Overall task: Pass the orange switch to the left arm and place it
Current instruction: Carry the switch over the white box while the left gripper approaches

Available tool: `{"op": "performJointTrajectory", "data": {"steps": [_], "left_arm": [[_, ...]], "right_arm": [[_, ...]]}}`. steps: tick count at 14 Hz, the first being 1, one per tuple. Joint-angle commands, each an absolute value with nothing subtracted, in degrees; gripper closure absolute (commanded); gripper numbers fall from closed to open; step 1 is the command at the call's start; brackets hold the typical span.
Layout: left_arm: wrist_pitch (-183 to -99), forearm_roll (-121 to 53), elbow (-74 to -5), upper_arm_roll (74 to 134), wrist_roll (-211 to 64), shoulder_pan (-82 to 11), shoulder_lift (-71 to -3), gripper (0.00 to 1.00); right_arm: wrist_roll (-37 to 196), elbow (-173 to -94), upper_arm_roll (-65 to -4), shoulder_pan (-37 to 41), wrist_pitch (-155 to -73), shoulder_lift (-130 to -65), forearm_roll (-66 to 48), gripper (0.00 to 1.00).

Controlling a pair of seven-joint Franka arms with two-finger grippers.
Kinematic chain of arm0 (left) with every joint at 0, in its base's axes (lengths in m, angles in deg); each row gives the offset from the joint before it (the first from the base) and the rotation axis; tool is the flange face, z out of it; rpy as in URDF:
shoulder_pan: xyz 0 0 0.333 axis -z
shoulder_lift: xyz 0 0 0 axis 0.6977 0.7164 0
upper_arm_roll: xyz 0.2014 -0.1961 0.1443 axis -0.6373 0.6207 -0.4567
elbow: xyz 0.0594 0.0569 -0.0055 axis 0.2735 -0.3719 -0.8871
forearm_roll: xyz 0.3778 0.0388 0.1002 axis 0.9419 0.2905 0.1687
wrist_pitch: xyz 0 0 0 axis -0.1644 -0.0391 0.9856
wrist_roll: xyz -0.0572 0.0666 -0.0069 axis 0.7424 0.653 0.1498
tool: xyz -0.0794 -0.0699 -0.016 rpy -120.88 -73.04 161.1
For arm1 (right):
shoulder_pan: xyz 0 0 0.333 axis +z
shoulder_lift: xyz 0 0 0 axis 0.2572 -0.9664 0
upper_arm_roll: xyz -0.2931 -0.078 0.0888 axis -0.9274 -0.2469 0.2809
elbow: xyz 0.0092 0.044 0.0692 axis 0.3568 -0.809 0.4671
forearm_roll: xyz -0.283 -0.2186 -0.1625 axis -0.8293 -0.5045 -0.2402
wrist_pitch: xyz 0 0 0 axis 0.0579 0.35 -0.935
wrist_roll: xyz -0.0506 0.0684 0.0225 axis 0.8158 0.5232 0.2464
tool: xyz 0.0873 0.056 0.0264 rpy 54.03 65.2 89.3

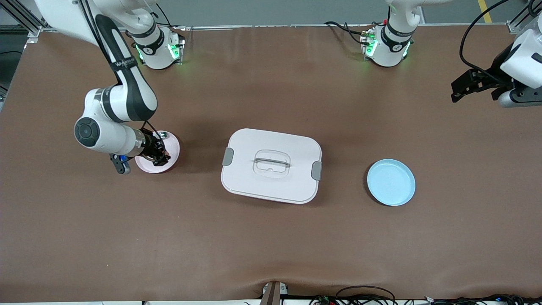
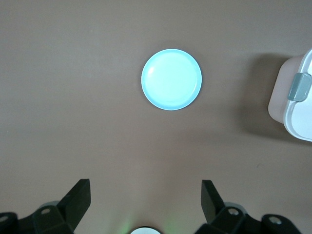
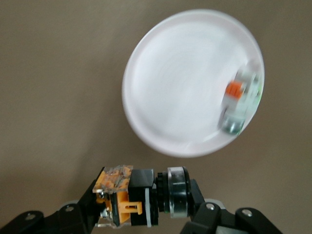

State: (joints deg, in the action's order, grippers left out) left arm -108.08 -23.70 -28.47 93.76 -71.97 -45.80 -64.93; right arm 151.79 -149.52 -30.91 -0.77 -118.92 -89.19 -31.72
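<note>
Over pink plate (image 1: 169, 157), right gripper (image 3: 141, 204) clamps orange switch (image 3: 141, 197); left gripper (image 2: 146, 197) waits wide. Low carry could clip box (image 1: 271, 165).

A wide brown table (image 1: 271, 245) fills the scene under even light, with grey floor along its top edge, metal framing (image 1: 19, 19) at one corner and loose cables (image 1: 364, 296) at its near edge.

Our right gripper (image 1: 160, 157) hangs low at the right arm's end of the counter, clamped on the orange switch; our left gripper (image 1: 476, 87) waits raised, fingers spread.
</note>
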Motion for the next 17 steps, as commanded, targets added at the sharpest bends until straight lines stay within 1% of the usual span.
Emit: {"op": "performJointTrajectory", "data": {"steps": [1, 4, 7, 10, 12, 14, 17], "left_arm": [[-108.5, -23.6, -28.3, 94.1, -71.8, -45.9, -64.8, 0.00], [-108.5, -23.6, -28.3, 94.1, -71.8, -45.8, -64.7, 0.00], [-108.9, -24.5, -28.2, 94.9, -71.7, -45.7, -64.7, 0.00], [-112.0, -30.1, -28.3, 95.2, -71.7, -45.7, -64.7, 0.00], [-114.1, -34.2, -28.3, 96.0, -71.4, -45.0, -64.7, 0.00], [-115.7, -36.6, -28.3, 98.0, -69.6, -44.8, -64.6, 0.00], [-117.9, -42.2, -28.3, 100.3, -67.8, -44.8, -62.9, 0.00]], "right_arm": [[159.4, -143.6, -31.2, 4.0, -116.6, -90.0, -26.8, 1.00], [167.2, -137.0, -31.3, 8.3, -116.5, -90.6, -21.6, 1.00], [175.4, -127.4, -31.3, 11.1, -116.5, -94.0, -15.8, 1.00], [181.4, -119.7, -31.3, 14.6, -116.5, -97.4, -10.7, 1.00], [187.1, -116.0, -31.2, 17.6, -116.6, -99.6, -9.8, 1.00], [191.3, -112.3, -31.2, 20.4, -116.8, -101.4, -9.1, 1.00], [197.3, -105.5, -31.2, 22.4, -117.4, -104.0, -7.7, 1.00]]}}
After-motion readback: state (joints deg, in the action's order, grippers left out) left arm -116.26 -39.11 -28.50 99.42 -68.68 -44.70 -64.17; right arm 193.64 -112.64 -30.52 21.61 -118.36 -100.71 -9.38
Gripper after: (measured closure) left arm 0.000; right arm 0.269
